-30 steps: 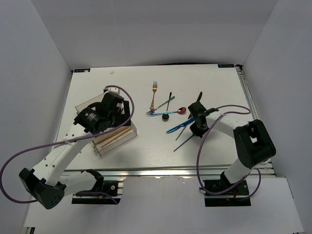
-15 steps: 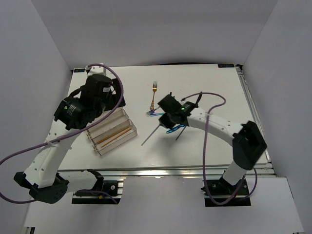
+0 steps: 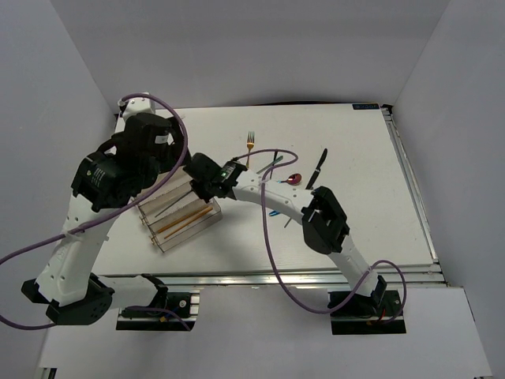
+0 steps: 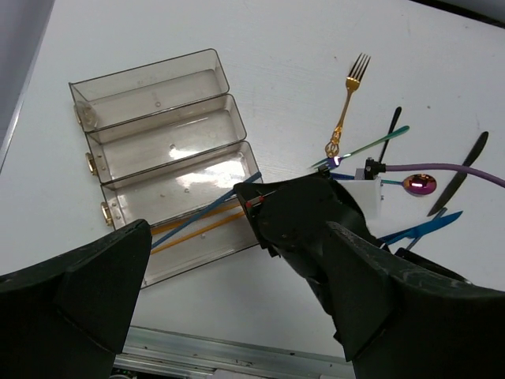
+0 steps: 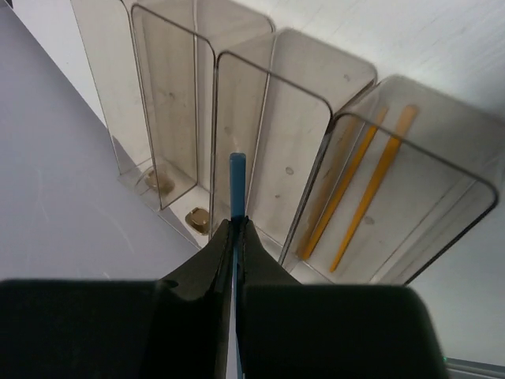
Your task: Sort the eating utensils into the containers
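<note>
The clear organiser tray (image 3: 162,243) lies at the left, also in the left wrist view (image 4: 158,118) and right wrist view (image 5: 276,103). Two gold sticks (image 3: 186,221) (image 4: 201,227) (image 5: 371,178) lie in its nearest compartment. My right gripper (image 3: 202,180) (image 5: 237,225) reaches over the tray's right end, shut on a thin blue stick (image 3: 175,204) (image 4: 201,209) (image 5: 237,178) that slants over the tray. My left gripper (image 4: 237,316) hangs high above the tray, open and empty. Loose utensils lie right of centre: gold fork (image 3: 249,148) (image 4: 347,99), pink spoon (image 3: 294,179) (image 4: 418,184), black knife (image 3: 318,167) (image 4: 461,162), blue utensil (image 3: 276,212) (image 4: 418,229).
An iridescent utensil (image 4: 371,146) and a black spoon (image 4: 390,130) lie by the fork. The right arm's purple cable (image 3: 272,237) loops over the table's middle. White walls enclose the table; its metal front edge (image 3: 260,276) runs along the near side.
My right arm swung left from the utensil pile to the tray, carrying the blue stick. My left arm rose and drew back from the tray.
</note>
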`<state>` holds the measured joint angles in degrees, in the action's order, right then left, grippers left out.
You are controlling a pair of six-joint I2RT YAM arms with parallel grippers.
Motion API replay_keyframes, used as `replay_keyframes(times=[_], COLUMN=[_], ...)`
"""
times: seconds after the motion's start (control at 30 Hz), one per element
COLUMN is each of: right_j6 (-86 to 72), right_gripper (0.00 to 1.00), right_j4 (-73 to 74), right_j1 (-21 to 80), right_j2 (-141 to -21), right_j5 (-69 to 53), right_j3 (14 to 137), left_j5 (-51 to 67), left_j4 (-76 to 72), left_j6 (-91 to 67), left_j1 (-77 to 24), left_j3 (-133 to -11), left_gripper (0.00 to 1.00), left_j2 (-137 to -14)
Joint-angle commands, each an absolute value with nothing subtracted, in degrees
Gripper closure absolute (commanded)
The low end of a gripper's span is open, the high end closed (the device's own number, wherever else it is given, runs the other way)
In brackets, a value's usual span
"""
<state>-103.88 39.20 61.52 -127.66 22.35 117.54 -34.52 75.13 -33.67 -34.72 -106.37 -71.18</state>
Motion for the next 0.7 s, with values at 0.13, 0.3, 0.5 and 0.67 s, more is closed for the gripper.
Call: replay_keyframes(times=[0.13,0.3,0.5,0.67], right_j6=[-114.9,-116.5,-119.5,-117.8], right_gripper=[1.00,1.00,1.00,1.00], right_j4=[46.8,49.1,49.3,46.6], right_j1=[65.8,66.6,66.7,65.7], right_j2=[-129.8,-129.8,-129.5,-130.1], right_j5=[26.5,26.3,27.1,27.5], right_j3=[119.7,118.5,115.8,114.9], left_j5=[-37.4,-37.4,-36.0,-35.1], left_j4=[78.7,77.4,77.3,77.5], left_j6=[-33.0,-32.5,-31.3,-30.2], left_j1=[-35.0,-35.0,-35.0,-35.0], left_j3=[-106.2,-102.1,-99.6,-98.8], left_gripper=[0.02,0.02,0.02,0.02], left_j2=[-71.5,-69.4,-67.8,-66.9])
